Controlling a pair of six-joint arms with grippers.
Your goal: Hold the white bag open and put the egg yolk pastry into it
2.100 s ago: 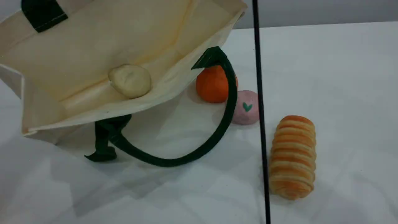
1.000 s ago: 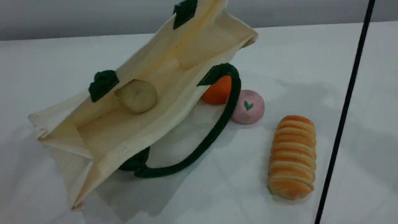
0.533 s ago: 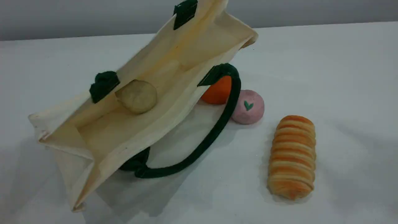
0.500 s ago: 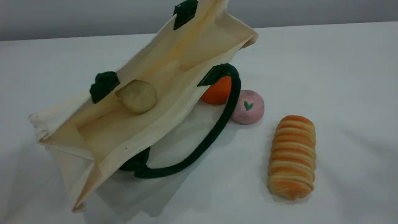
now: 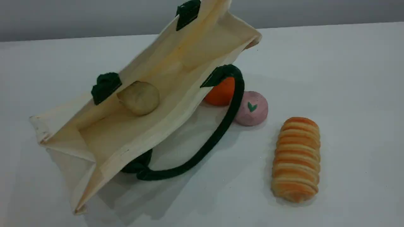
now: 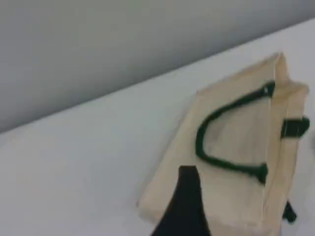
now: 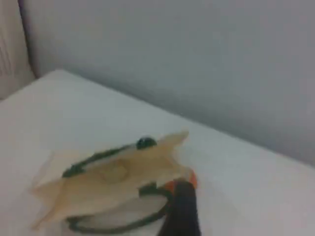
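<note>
**Pastry lying inside the slumped bag, both hands clear**

The white bag [image 5: 148,104] is lying tipped on the worktop [image 5: 347,78], its mouth gaping toward the scene camera, and its far upper edge is running out of the top of that view. The egg yolk pastry [image 5: 139,97] is resting inside, against the rear wall just beside a dark green patch [image 5: 105,86]. One green handle [image 5: 217,135] is looping out over the worktop; its near end is disappearing under the bag's rim. An orange ball [image 5: 221,93] is sitting half hidden behind that handle and the bag's edge. A pink ball [image 5: 252,108] is touching the handle and showing a small green heart; no lettering is showing anywhere. A striped bread roll [image 5: 296,159] is lying apart to the right.

Neither arm is appearing in the scene view. Both wrist views are blurred. The left hand [image 6: 184,206] is showing its dark fingertips together above the bag's outer side; the right hand [image 7: 182,211] is likewise showing its fingertips together, with the bag small below it. Both hands are standing shut and gripping nothing.
</note>
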